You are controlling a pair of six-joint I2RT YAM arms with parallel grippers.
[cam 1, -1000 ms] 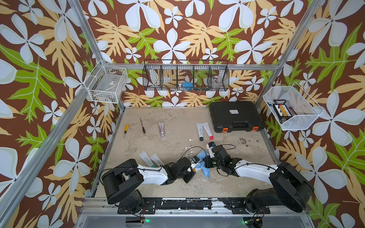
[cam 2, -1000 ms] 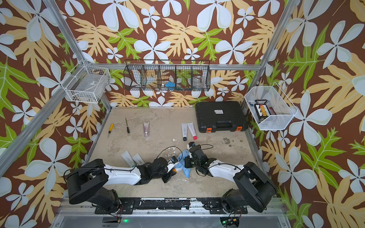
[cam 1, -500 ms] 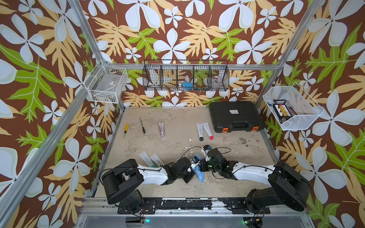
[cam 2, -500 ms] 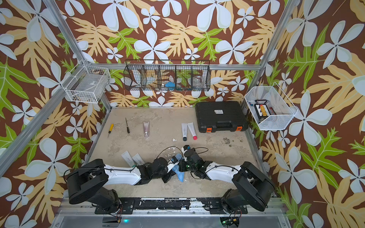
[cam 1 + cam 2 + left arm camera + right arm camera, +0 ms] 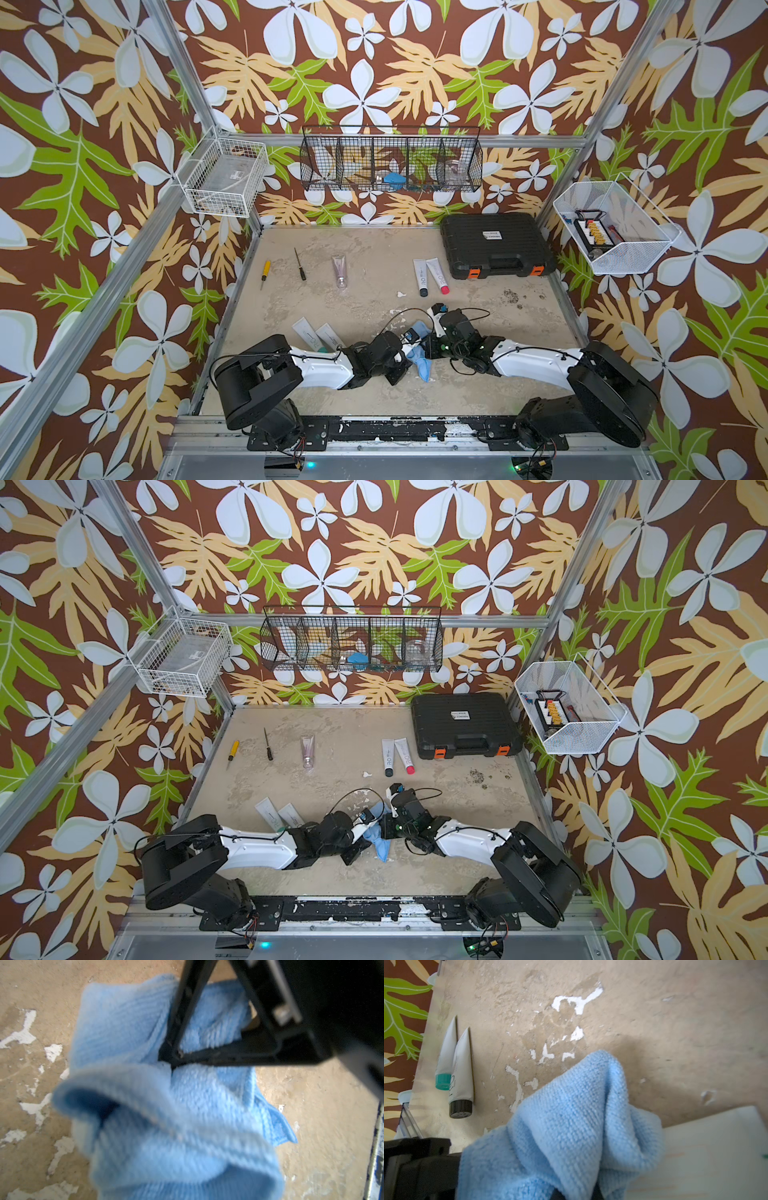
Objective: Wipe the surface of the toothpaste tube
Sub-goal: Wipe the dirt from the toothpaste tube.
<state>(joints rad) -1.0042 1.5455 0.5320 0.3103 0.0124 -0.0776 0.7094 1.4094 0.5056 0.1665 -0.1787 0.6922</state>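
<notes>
Now: mid-wipe, prob.; counter (image 5: 374, 257) 6 o'clock. L claw (image 5: 174, 1057) pinches toothpaste tube; R claw (image 5: 429, 348) shut on blue cloth. Next: drag cloth along toothpaste tube (image 5: 706, 1157).

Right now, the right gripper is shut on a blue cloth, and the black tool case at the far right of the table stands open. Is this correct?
Not fully. The black tool case is closed, its lid lying flat, as both top views show. The rest stands: the right gripper is shut on the blue cloth, as the left wrist view shows.
</notes>
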